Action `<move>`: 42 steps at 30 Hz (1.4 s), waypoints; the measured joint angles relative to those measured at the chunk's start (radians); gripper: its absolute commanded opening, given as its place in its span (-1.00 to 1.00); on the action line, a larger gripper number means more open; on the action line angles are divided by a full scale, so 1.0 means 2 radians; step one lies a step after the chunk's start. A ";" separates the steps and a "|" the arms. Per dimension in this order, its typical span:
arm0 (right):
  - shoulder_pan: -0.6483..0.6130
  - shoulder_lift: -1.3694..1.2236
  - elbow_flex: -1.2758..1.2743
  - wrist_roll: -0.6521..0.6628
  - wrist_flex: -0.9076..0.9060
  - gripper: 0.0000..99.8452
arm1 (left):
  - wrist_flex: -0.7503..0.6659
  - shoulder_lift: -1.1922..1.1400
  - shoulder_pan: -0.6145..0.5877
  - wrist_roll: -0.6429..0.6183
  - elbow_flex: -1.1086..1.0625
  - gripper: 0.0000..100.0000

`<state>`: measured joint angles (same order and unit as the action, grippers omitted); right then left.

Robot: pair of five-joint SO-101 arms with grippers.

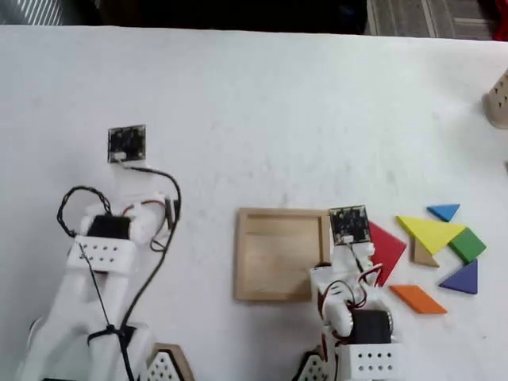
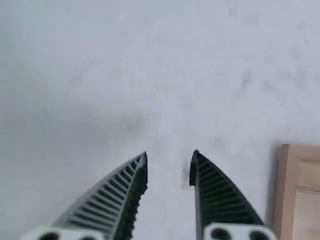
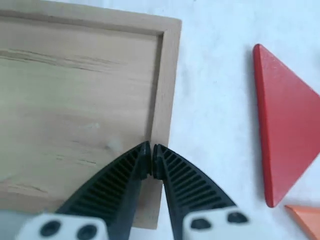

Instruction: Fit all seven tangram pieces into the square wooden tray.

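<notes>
Square wooden tray [image 1: 274,254] flat on the white worktop [image 1: 278,103], near the middle, its wooden floor bare; all seven tangram pieces out on the worktop, off to the tray's right side. Red triangle [image 1: 387,248] closest, just beside the tray's right rim, partly hidden under the right arm in the high view; big yellow triangle [image 1: 431,232] just past the red one; small blue triangle [image 1: 444,211] just behind the yellow one, farther from the arms; green square [image 1: 468,244] up against the yellow one's far side; small tan triangle [image 1: 422,255] tucked right under the yellow one; purple triangle [image 1: 462,278] just in front of the green square; orange slanted piece [image 1: 418,298] nearest the arms, between the red and the purple. Right claw [image 3: 151,155] with its two black toothed fingers pressed together at the tips, gripping nothing, low over the tray's [image 3: 75,90] right rim, the red triangle [image 3: 285,120] off to one side and a corner of the orange slanted piece [image 3: 305,220] close by. Left claw [image 2: 168,162] with its fingers apart, a small gap between the tips, over bare worktop well to the left of the tray [image 2: 300,190], nothing between the fingers.
</notes>
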<state>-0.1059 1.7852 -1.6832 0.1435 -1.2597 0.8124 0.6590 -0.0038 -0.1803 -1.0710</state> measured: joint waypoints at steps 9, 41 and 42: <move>-0.027 0.000 0.000 0.000 0.008 -0.96 | -0.001 0.000 0.005 0.034 0.000 -0.69; 0.031 -0.506 0.315 0.012 0.127 -0.48 | -0.001 0.000 -0.009 0.034 0.000 -0.69; 0.025 -0.543 0.320 0.010 0.140 -0.49 | -0.001 0.000 -0.009 0.034 0.000 -0.69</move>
<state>-0.0552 0.6989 -1.0434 0.1634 -0.9789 0.8109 0.6590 -0.0222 -0.1128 -1.0710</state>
